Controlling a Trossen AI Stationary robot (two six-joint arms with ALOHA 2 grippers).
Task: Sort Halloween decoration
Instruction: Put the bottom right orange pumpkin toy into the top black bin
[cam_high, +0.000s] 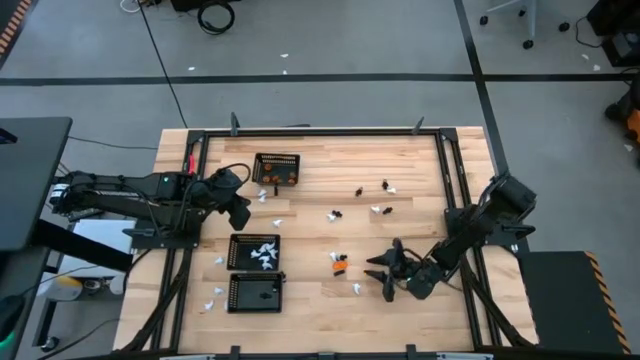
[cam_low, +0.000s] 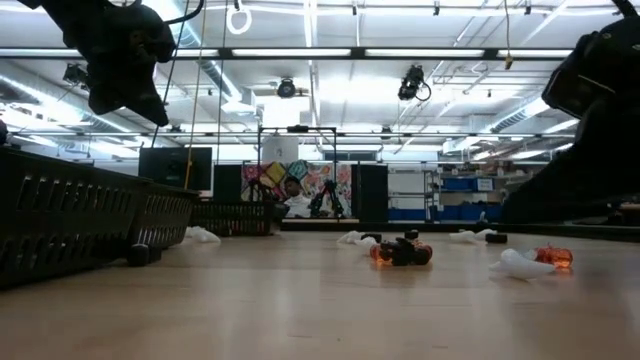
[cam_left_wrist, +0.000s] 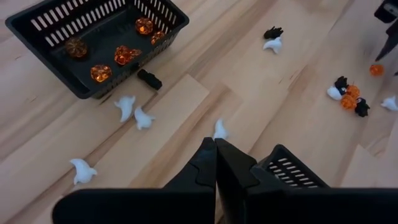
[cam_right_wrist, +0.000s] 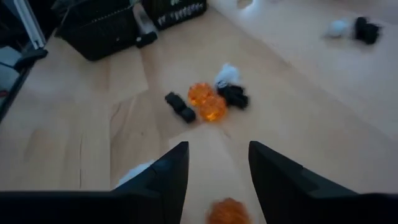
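The Halloween decoration lies scattered on the wooden table. A cluster of orange pieces (cam_right_wrist: 206, 102) sits with black ones (cam_right_wrist: 180, 106) and a white one (cam_right_wrist: 227, 74). My right gripper (cam_right_wrist: 214, 168) stands open low over the table near its right front (cam_high: 381, 277), pointing at that cluster. One orange piece (cam_right_wrist: 227, 211) lies on the wood below the gap between its fingers, and I see no touch. My left gripper (cam_left_wrist: 216, 149) hangs shut above the table's left side (cam_high: 240, 208), holding nothing.
Three black mesh baskets stand at the left. The far one (cam_high: 277, 170) holds orange pieces (cam_left_wrist: 101, 73), the middle one (cam_high: 254, 250) white pieces, and the near one (cam_high: 255, 293) a black piece. Loose white pieces (cam_left_wrist: 133, 111) lie beside the far basket, and more pieces (cam_high: 375, 190) lie toward the far right.
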